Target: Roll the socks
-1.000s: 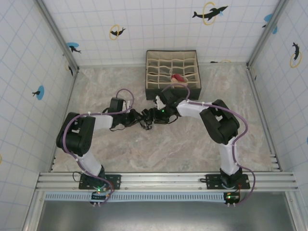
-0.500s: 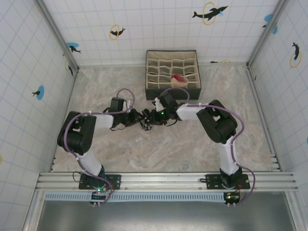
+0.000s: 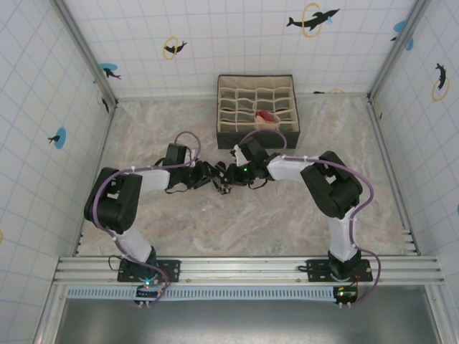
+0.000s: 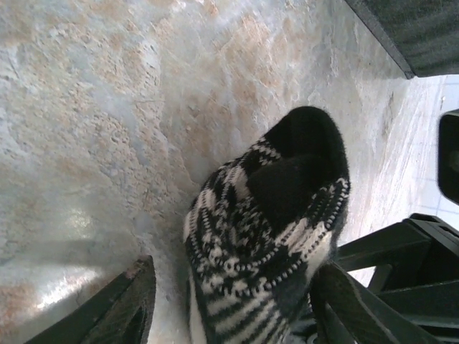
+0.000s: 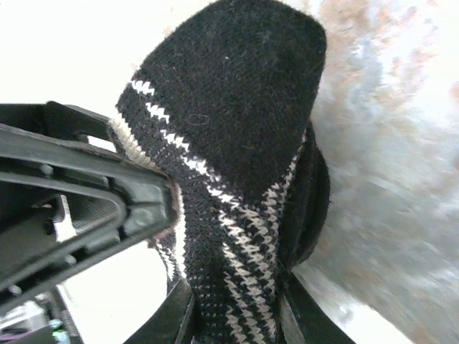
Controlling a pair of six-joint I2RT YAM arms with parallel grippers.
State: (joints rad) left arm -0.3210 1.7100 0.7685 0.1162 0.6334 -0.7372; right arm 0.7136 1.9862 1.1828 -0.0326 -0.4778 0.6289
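The black sock (image 4: 272,215) with grey-white patterning is a rolled bundle near the table's middle (image 3: 221,183), between the two grippers. My right gripper (image 5: 237,315) is shut on it, its fingers pressing the knit from both sides; in the top view it (image 3: 229,177) comes in from the right. My left gripper (image 4: 237,304) is open around the same bundle, with a bare gap between its left finger (image 4: 122,308) and the fabric, and it (image 3: 211,176) reaches in from the left. A reddish rolled sock (image 3: 265,115) lies in a compartment of the organizer box.
The dark organizer box (image 3: 256,129) with beige dividers stands just behind the grippers, its corner (image 4: 409,29) close in the left wrist view. Tiled walls enclose the marbled table (image 3: 251,222). The left gripper's finger (image 5: 86,208) crosses the right wrist view.
The left gripper has opened off the black sock. The right gripper, open one second ago, has shut on it. Both wrists have stayed almost in place.
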